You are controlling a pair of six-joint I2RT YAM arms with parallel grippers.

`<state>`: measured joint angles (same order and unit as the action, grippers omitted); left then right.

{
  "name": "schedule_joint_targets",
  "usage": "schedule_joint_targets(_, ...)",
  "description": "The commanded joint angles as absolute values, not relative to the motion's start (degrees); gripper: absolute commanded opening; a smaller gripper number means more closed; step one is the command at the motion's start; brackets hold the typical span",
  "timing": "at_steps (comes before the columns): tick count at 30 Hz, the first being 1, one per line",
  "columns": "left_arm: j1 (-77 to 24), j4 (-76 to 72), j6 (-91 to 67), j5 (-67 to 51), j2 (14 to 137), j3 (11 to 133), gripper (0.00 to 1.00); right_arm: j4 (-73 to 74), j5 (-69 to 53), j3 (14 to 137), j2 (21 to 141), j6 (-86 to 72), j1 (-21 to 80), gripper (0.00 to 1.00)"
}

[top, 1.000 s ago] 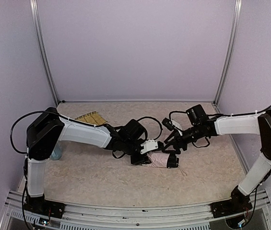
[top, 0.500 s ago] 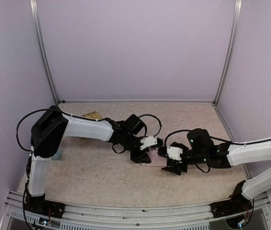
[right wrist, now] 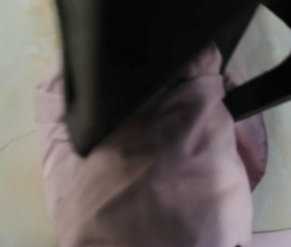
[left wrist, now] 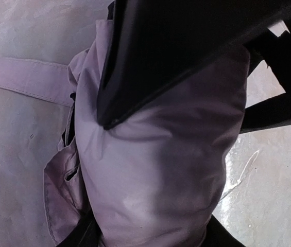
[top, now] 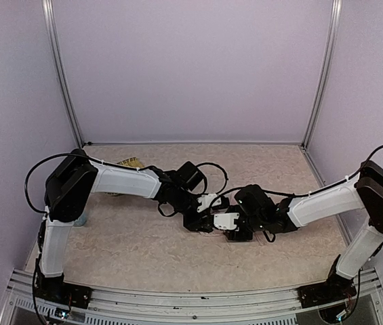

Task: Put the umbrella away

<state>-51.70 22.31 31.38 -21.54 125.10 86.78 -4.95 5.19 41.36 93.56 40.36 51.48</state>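
I am watching my left pincer [top: 203,218] clamping the umbrella [left wrist: 160,170]; my right pincer [top: 228,225] is hovering just beside it, grip unclear.

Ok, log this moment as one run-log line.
left gripper: shut on pale pink folded umbrella | right gripper: over same fabric, closure unclear | umbrella: on beige table

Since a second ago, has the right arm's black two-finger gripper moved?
Yes. The right gripper moved left and toward the near edge, away from the right rear aluminium post, ending beside the left gripper.
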Motion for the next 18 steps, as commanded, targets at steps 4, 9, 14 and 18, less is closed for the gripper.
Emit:
schedule_joint_targets(4, -51.5, 37.5, 32.5, -23.2, 128.4, 80.8, 0.54, 4.7, 11.8, 42.9, 100.0, 40.4, 52.0, 0.43)
schedule_joint_targets(9, -50.5, 32.2, 30.3, -21.8, 123.7, 78.9, 0.92, 9.2, 10.1, 44.4, 100.5, 38.9, 52.1, 0.23)
schedule_joint_targets(14, -46.8, 20.4, 24.6, -17.2, 113.6, 72.7, 0.99, 12.1, 7.7, 44.6, 100.7, 38.2, 52.0, 0.19)
schedule_joint_targets(18, -42.4, 9.3, 20.0, -16.8, 102.3, 66.0, 0.99, 15.8, 4.3, 46.3, 100.7, 36.9, 51.6, 0.19)
